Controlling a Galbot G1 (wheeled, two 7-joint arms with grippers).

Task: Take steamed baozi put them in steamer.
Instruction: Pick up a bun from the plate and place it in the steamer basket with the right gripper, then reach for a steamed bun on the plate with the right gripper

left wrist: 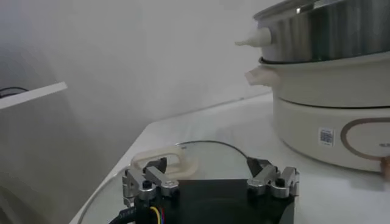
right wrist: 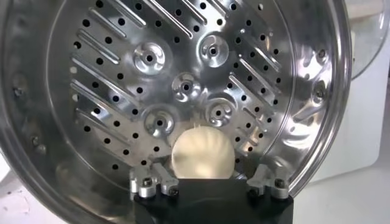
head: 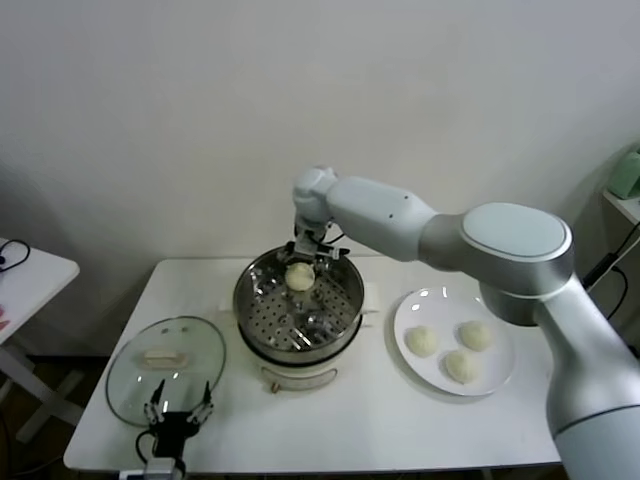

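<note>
With jaws spread wide, right gripper (head: 314, 252) hangs over the steamer (head: 298, 305), one baozi (head: 300, 277) lying loose on its perforated tray (far side). Three baozi (head: 421, 341) sit on the plate (head: 409, 310) near the desk's right edge. Left gripper (head: 177, 411) idles wide open, holding nothing, over the glass lid (head: 166, 366).

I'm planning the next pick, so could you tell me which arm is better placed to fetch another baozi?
Right. The three remaining baozi sit on the plate on that side; the left gripper hangs over the glass lid.

A white rectangular table (head: 400, 440) carries a round steel steamer (head: 262, 318) centrally, a round glass lid (head: 130, 385) left, a flat white plate (head: 412, 305) right.
</note>
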